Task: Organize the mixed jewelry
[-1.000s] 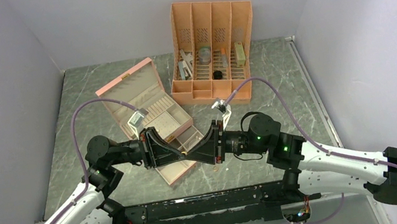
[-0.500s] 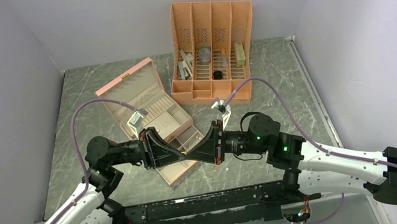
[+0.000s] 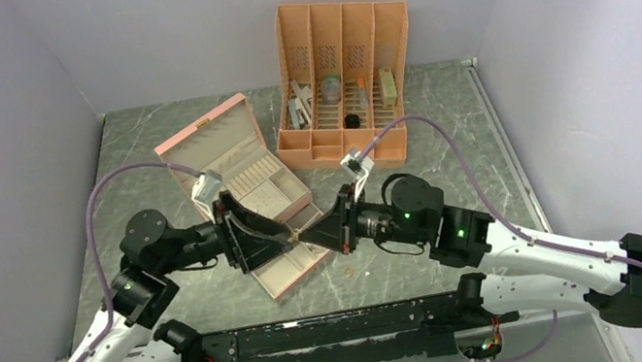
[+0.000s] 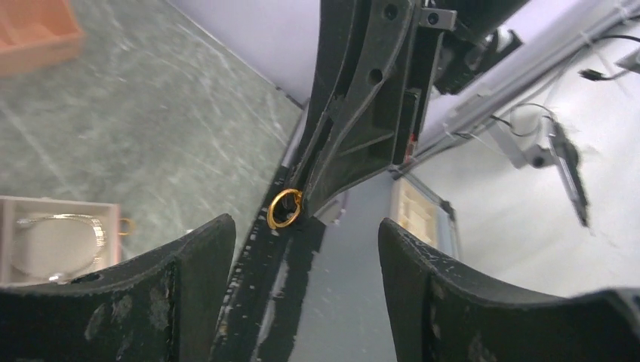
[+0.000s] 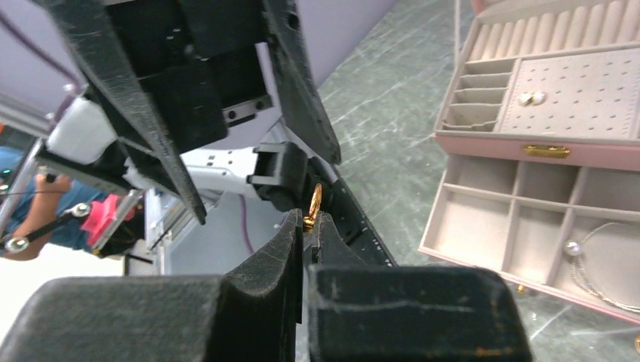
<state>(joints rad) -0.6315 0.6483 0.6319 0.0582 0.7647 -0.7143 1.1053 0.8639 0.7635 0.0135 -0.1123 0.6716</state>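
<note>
Gold, light and slippery, the ring (image 4: pixel 285 208) is pinched by its rim in the right gripper (image 5: pixel 306 226) (over the jewelry box (image 3: pixel 203 134)); its free arc is best taken by the open left gripper (image 4: pixel 303 232).

The right gripper (image 3: pixel 306 235) carries the gold ring (image 3: pixel 293 237) farther over the jewelry box (image 3: pixel 292 278) drawer. The left gripper (image 3: pixel 279 237) backs toward the box's left side, with the left arm (image 3: pixel 140 270) swinging outward.
</note>
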